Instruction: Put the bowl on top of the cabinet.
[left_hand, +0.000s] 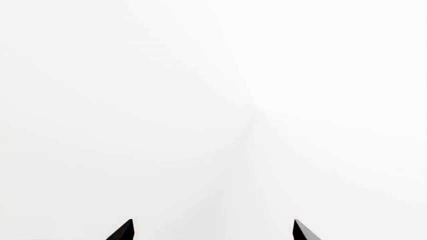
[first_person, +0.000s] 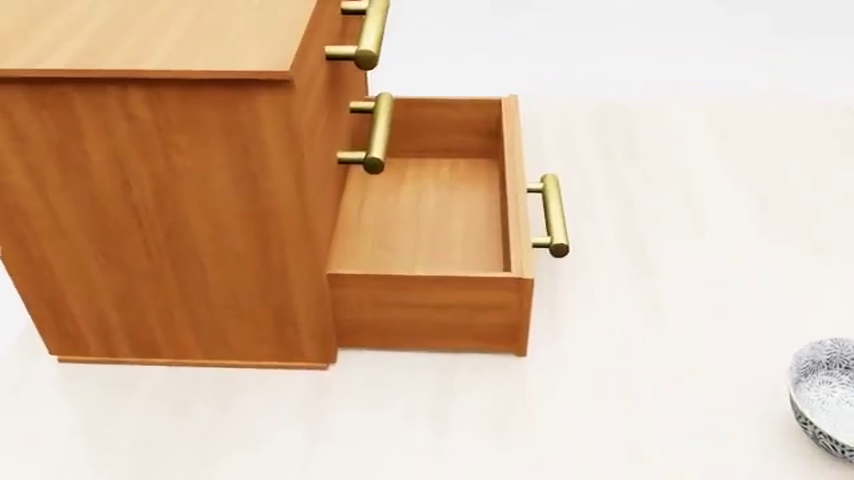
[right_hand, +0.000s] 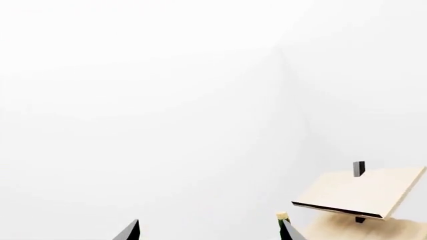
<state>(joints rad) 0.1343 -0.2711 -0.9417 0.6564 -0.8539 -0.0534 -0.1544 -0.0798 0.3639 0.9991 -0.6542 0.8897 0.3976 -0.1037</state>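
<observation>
Cabinet: the orange-brown wooden cabinet (first_person: 160, 190) fills the left of the head view, its flat top showing at the upper left.
Drawer: the lowest visible drawer (first_person: 427, 225) stands pulled out toward the right, its inside bare wood, a brass bar handle (first_person: 551, 215) on its front.
Upper handles: two more brass bar handles (first_person: 374, 130) sit on the closed drawer fronts above it.
Bowl: the blue-patterned bowl (first_person: 825, 395) rests upright on the pale floor (first_person: 667, 330) at the lower right edge of the head view, partly cut off by the frame, well apart from the cabinet and its open drawer.
Left gripper: in the left wrist view, only two dark fingertips of the left gripper (left_hand: 213, 231) show, spread wide with nothing between them, facing plain white.
Right gripper: the right gripper (right_hand: 210, 231) also shows just two dark tips, parted and holding nothing.
Rack: a pale light-wood slanted rack (right_hand: 363, 200) appears beyond the right gripper in the right wrist view.
</observation>
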